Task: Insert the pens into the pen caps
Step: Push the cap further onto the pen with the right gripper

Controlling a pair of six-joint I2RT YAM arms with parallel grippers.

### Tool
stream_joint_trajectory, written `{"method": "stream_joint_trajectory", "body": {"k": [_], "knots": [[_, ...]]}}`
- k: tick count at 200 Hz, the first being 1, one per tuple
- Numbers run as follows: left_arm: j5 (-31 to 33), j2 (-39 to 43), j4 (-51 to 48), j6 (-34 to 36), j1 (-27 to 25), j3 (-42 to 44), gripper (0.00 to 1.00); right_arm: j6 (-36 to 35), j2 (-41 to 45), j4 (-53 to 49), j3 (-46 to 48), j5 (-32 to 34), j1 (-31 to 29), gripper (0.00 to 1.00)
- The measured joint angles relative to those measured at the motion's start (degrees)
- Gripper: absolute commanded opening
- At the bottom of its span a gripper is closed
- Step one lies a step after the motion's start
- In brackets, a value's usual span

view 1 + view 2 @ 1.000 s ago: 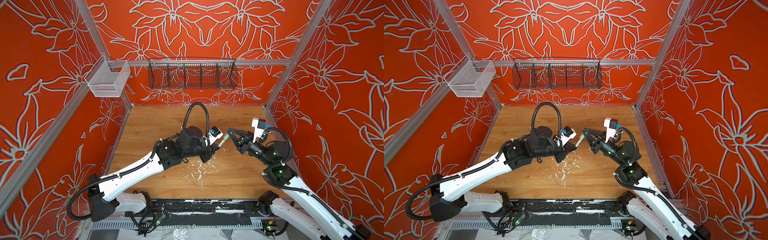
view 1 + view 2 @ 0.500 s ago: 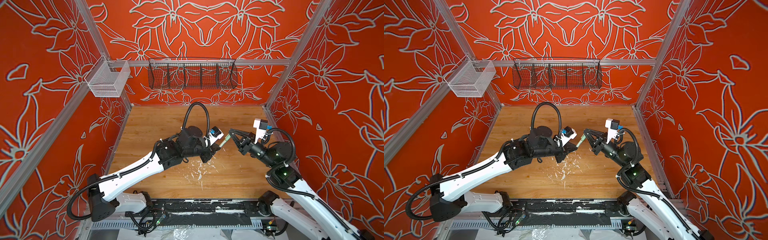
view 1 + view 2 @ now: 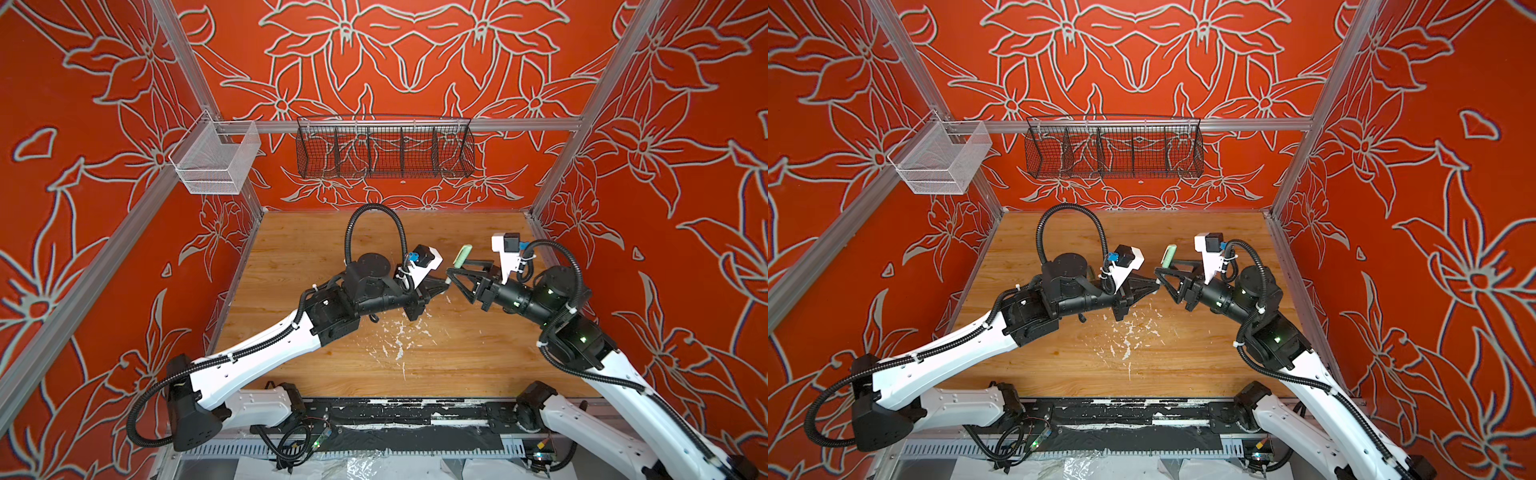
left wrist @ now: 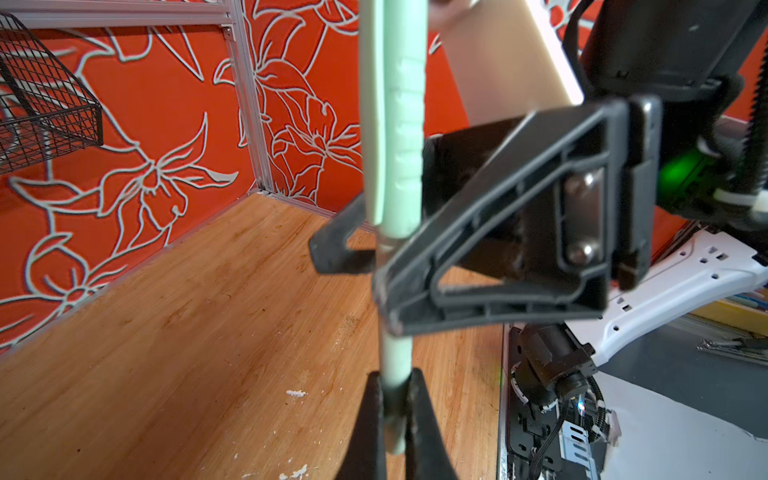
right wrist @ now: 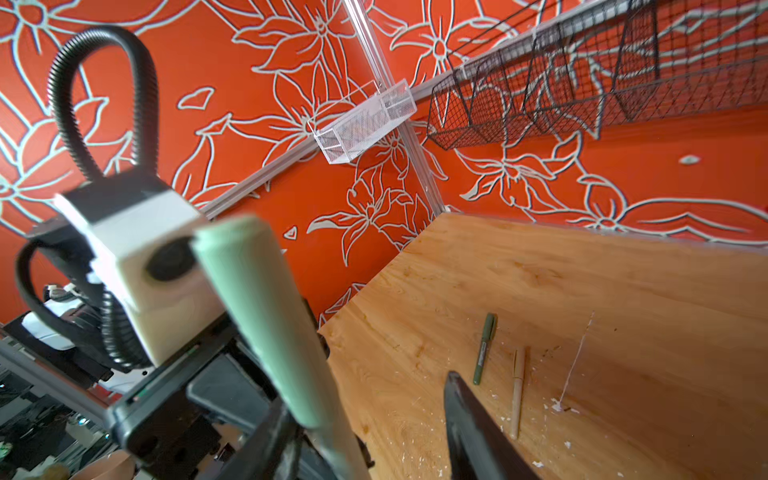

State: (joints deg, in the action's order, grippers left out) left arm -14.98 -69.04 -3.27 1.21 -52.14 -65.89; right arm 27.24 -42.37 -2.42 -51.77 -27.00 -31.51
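My left gripper [image 4: 395,399] is shut on the lower shaft of the pale green pen [image 4: 397,361], which it holds upright above the table. The pale green pen cap [image 4: 399,124] sits on the pen's upper end and shows in both top views [image 3: 462,257] [image 3: 1169,257]. My right gripper [image 5: 365,399] is open, its fingers standing either side of the pen just below the cap [image 5: 257,311]. In both top views the two grippers [image 3: 442,284] [image 3: 457,270] meet tip to tip. A dark green pen [image 5: 484,349] and a tan pen [image 5: 517,390] lie side by side on the table.
White paint flecks [image 3: 399,336] dot the wooden table [image 3: 299,249] in front of the grippers. A black wire basket [image 3: 384,147] hangs on the back wall and a white mesh basket [image 3: 214,160] on the left wall, well above the table. Orange walls close in three sides.
My right gripper has opened off the pale green cap. The cap stays on the pen, which my left gripper still holds.
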Motion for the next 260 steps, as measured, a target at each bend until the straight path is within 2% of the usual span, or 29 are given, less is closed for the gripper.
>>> {"method": "stream_joint_trajectory", "body": {"k": [25,48,107,182,216,247,260], "knots": [[-0.2,0.0,0.0,-0.4,0.0,0.7,0.00,-1.2,1.8,-0.9,-1.9,0.0,0.4,0.55],[-0.7,0.0,-0.2,-1.1,0.0,1.3,0.00,-1.8,2.4,-1.2,-2.7,-0.5,0.4,0.50],[-2.1,0.0,-0.2,-1.7,0.0,1.3,0.00,-2.5,-1.8,-0.7,-3.8,-3.1,1.0,0.38],[-2.4,0.0,-0.2,-1.7,0.0,1.3,0.00,-2.5,-2.1,0.2,-4.7,-5.4,1.5,0.32],[-3.0,0.0,-0.2,-1.7,0.0,1.3,0.00,-2.0,-2.4,1.0,-4.7,-6.1,1.9,0.19],[-3.3,0.0,-0.3,-2.5,0.0,1.3,0.00,-2.5,-3.2,1.5,-4.7,-6.5,2.6,0.00],[-3.3,0.0,-0.5,-2.6,0.1,1.3,0.00,-2.5,-3.5,1.5,-4.7,-6.5,2.6,0.00]]}}
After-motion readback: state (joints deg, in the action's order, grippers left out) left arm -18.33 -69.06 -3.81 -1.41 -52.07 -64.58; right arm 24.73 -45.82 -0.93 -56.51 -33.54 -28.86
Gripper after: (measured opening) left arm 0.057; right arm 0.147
